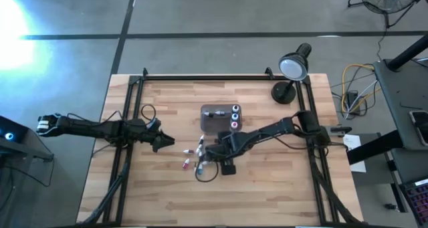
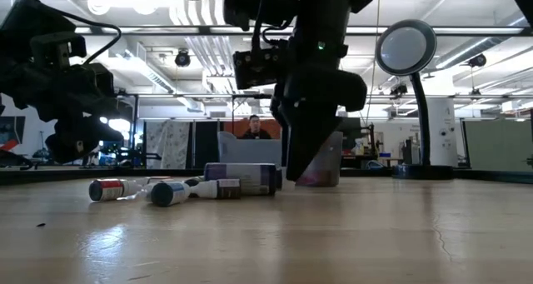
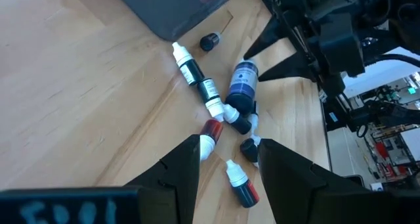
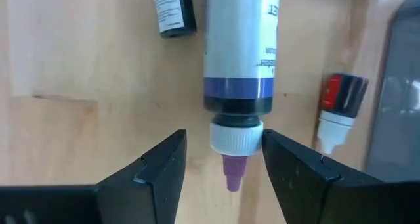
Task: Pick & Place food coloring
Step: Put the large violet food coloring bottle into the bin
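Several food coloring bottles (image 3: 210, 96) lie loose on the wooden table in front of the clear tray (image 1: 212, 124); up to three more stand in the tray (image 1: 235, 118). The largest one, a blue bottle (image 4: 239, 46), lies on its side. My right gripper (image 4: 224, 145) points down over it and is open, a finger on either side of its white cap (image 4: 236, 138) without touching it. A dark bottle (image 4: 172, 10) and a red-and-black one (image 4: 338, 109) lie beside it. My left gripper (image 3: 226, 148) waits open at the table's left, above the table, aimed at the bottles.
A round desk lamp (image 1: 292, 67) stands at the far right corner. Black frame rails (image 1: 127, 121) run along the table's left, right and far sides. A cable (image 1: 207, 174) on my right arm loops above the wood near the bottles. A person (image 2: 254, 127) sits beyond the table.
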